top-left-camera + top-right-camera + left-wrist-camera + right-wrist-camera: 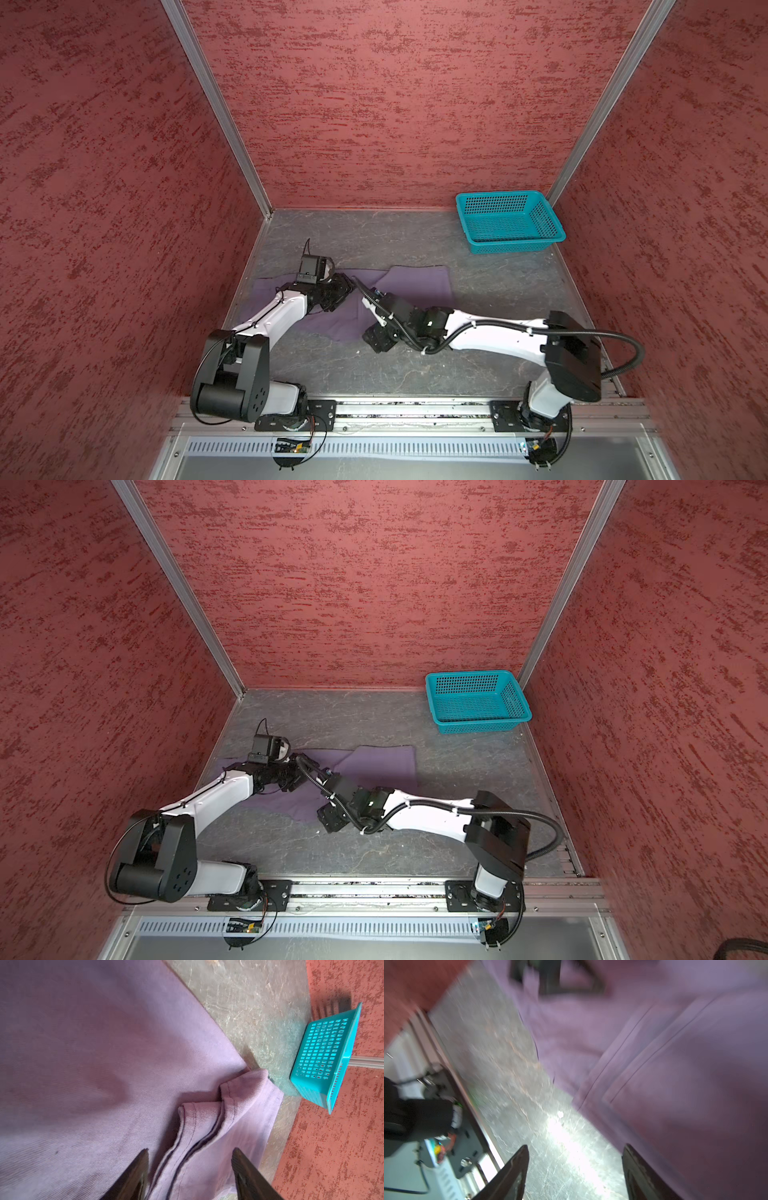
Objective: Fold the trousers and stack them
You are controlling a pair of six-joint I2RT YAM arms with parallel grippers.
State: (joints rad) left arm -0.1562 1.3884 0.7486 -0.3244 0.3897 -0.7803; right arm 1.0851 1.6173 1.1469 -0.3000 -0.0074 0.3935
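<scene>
Now the trousers (417, 284) lie flat across the tabletop (498, 365), basket (509, 222) at two o'clock. Left gripper (190, 1169) gapes over a folded hem; right gripper (575, 1169) gapes empty at their six-o'clock edge.

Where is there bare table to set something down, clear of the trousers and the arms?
Bare table runs behind the trousers to the back wall, left of the teal basket. Another free patch lies in front of the trousers, toward the front rail. Crowded: the middle, where the left gripper and right gripper hang at the cloth.
</scene>
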